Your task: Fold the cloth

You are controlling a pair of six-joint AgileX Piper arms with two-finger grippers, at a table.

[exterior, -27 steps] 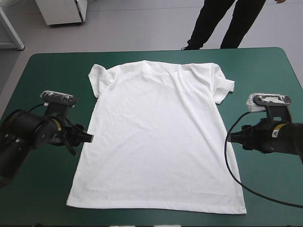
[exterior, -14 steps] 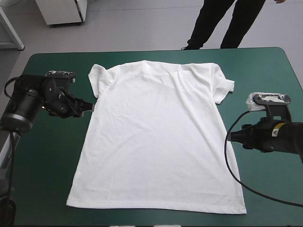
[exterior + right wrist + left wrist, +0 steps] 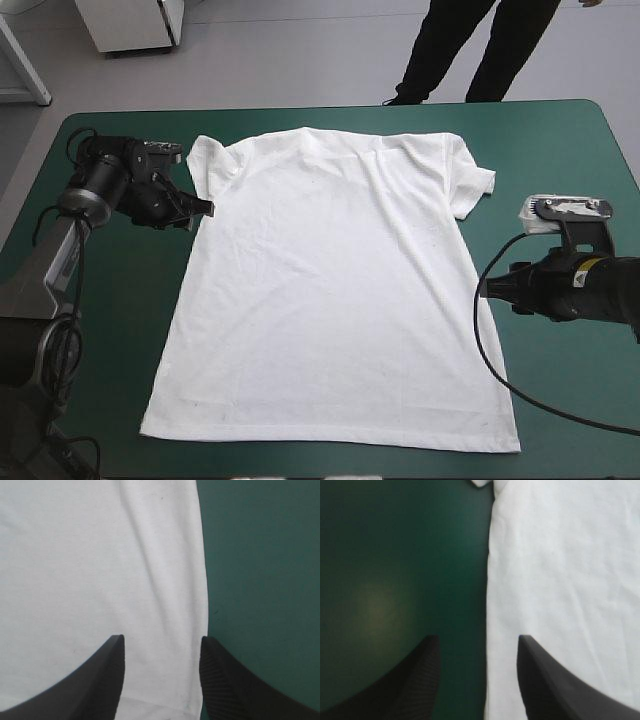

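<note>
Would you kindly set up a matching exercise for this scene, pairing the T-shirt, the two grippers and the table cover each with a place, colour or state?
Things:
1. T-shirt
2. left gripper
3. right gripper
4. table cover

Descriptions:
A. open, at the T-shirt's side edge about halfway down
B. teal-green
C. white, spread flat
D. open, at the T-shirt's side edge just below a sleeve

Pairs: 1-C, 2-D, 3-A, 4-B.

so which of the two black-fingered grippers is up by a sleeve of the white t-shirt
The left gripper, open beside a sleeve of the white short-sleeved T-shirt; the right gripper, also open, sits halfway down the opposite side edge.
</note>
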